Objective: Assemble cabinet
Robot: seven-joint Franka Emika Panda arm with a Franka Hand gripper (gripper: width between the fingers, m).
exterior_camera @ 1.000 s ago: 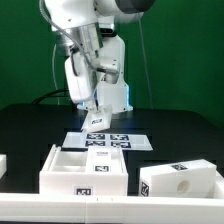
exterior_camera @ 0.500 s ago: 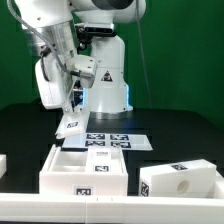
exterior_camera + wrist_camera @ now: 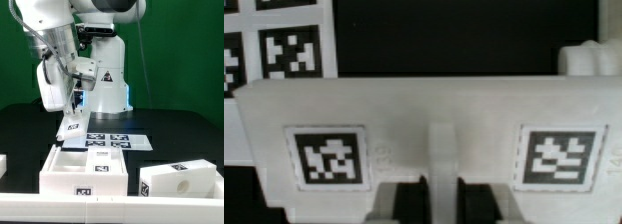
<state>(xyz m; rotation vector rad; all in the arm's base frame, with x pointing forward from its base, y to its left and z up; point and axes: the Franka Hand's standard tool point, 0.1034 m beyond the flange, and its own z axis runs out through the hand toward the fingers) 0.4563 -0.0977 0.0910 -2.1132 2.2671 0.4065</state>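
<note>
exterior view: end effector clamped shut on a small cabinet panel, which looks lifted off the worktop, at 11 o'clock from the open cabinet box and near the marker board edge. a closed cabinet block lies at 3 o'clock of the box, apart from it. judged early: only one other panel sits in the box so far, panel and block left to fit. wrist view: the panel carries two marker tags. no brand, only tags and small engraved numbers.
</note>
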